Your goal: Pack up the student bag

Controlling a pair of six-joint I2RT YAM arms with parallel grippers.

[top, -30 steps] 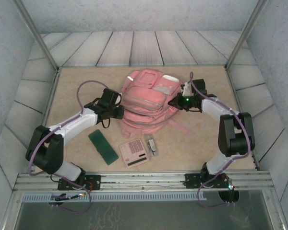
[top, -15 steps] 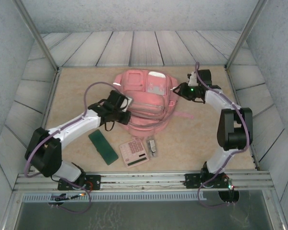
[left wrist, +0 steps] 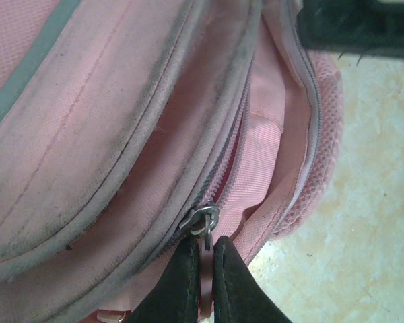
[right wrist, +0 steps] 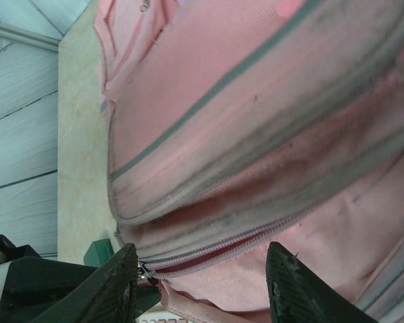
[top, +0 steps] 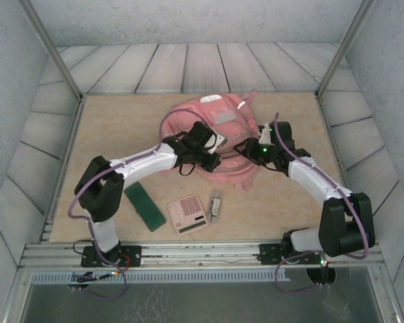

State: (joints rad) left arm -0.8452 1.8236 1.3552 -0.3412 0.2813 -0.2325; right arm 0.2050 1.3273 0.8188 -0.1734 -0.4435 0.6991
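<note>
Now, left gripper pinching the zipper pull of the student bag, right gripper parted and empty, I'd tug straight along the zipper track.

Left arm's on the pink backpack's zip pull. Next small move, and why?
Probably pull the left gripper back along the track of the large pink fabric backpack: it is shut on the small metal zipper pull, and the opening behind it looks too narrow for packing.
</note>
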